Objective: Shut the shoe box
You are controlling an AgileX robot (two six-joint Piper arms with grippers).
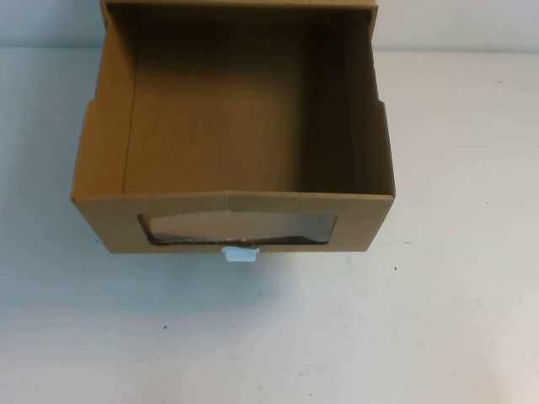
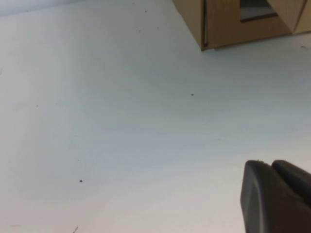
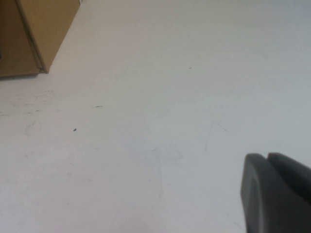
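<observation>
The shoe box (image 1: 221,126) is a brown cardboard drawer standing pulled out toward me, its inside empty. Its front panel has a clear window (image 1: 237,227) with a small white pull tab (image 1: 239,253) just below it. Neither gripper shows in the high view. In the left wrist view my left gripper (image 2: 269,164) hovers over bare table, shut with nothing in it, and a corner of the shoe box (image 2: 223,24) lies well ahead. In the right wrist view my right gripper (image 3: 266,156) is likewise shut and empty, far from the shoe box's corner (image 3: 43,24).
The white table (image 1: 269,337) spreads in front of the box and to both sides. The box's outer sleeve (image 1: 240,4) reaches the table's far edge.
</observation>
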